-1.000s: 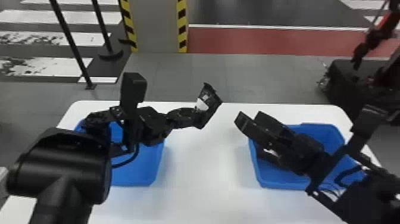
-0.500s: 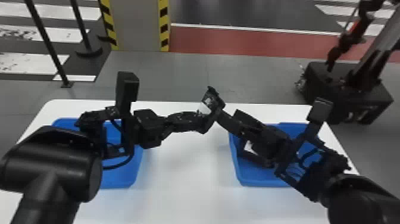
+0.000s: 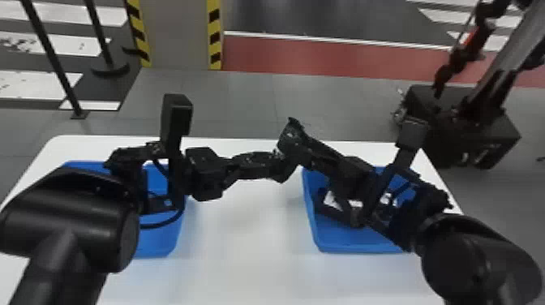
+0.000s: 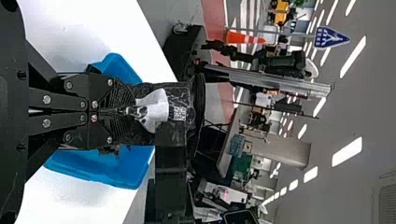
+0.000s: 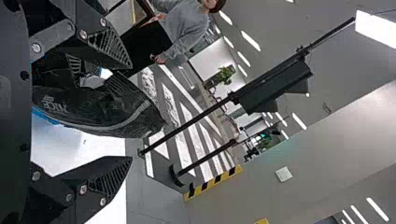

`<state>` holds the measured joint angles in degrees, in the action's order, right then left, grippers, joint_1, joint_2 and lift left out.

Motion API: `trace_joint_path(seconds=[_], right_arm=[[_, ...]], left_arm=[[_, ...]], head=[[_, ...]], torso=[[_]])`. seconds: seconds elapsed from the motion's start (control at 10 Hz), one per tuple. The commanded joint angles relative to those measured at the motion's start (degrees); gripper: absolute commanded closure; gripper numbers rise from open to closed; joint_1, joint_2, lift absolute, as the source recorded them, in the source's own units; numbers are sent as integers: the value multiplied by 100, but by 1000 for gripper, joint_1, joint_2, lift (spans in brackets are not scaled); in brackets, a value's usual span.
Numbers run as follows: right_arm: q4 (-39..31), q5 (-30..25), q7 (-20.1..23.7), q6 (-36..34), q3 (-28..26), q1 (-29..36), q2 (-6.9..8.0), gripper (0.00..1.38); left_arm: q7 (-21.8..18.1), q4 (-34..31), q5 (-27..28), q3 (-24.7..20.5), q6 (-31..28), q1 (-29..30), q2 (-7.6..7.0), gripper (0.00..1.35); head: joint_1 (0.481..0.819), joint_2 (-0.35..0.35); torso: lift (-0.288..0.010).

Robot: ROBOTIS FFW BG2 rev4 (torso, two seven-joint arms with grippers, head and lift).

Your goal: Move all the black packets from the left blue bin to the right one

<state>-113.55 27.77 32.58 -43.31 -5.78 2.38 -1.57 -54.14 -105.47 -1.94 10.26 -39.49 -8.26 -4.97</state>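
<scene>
The right gripper has advanced left to the black packet, fingers spread about it; the left gripper pinches the packet between the bins. The right arm obstructs the right blue bin; a black base stands beyond, far right.

blue bins, white table, grey-striped black packet

The left bin and right bin sit apart on the table.

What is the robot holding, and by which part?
A black packet, pinched by the left gripper at the edge beside its white patch.
</scene>
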Motion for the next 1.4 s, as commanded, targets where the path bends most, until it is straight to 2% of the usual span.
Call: trace_joint_path(seconds=[0.0, 0.3, 0.5, 0.6, 0.7, 0.8, 0.9, 1.0, 1.2, 1.3], right_arm=[[14, -158, -6, 113, -2, -55, -10, 1280], [28, -35, -24, 591, -2, 156, 17, 1276], [28, 27, -6, 605, 25, 240, 25, 1276], [42, 115, -6, 647, 25, 268, 25, 1276], [70, 264, -15, 746, 16, 310, 25, 1276], [70, 299, -15, 788, 7, 310, 17, 1276], [98, 352, -24, 844, -63, 310, -1, 1276], [126, 352, -24, 872, -274, 310, -10, 1276], [239, 273, -42, 915, -731, 353, -19, 1276], [492, 247, -112, 1069, -907, 367, -98, 1276]], left_arm=[[0, 21, -8, -16, -2, -4, -4, 1204], [53, 35, 0, -77, 167, 67, 5, 1204], [105, 35, -17, -112, 181, 109, 32, 1200], [176, 35, -26, -121, 209, 137, 32, 1088], [299, 35, -79, -183, 209, 221, 40, 794], [387, 35, -131, -270, 251, 320, 49, 435], [422, 35, -140, -341, 307, 404, 58, 190], [431, 35, -123, -481, 448, 517, 58, 96], [439, -176, -219, -877, 701, 939, 58, 124], [448, -541, -202, -1114, 687, 1248, 93, 125]], head=[[695, -110], [695, -116], [695, -115], [695, -112], [695, -109], [695, -106], [695, -100], [695, -97], [695, -105], [695, -116]], torso=[[-110], [-110], [-110], [-110], [-110], [-110], [-110], [-110], [-110], [-110]])
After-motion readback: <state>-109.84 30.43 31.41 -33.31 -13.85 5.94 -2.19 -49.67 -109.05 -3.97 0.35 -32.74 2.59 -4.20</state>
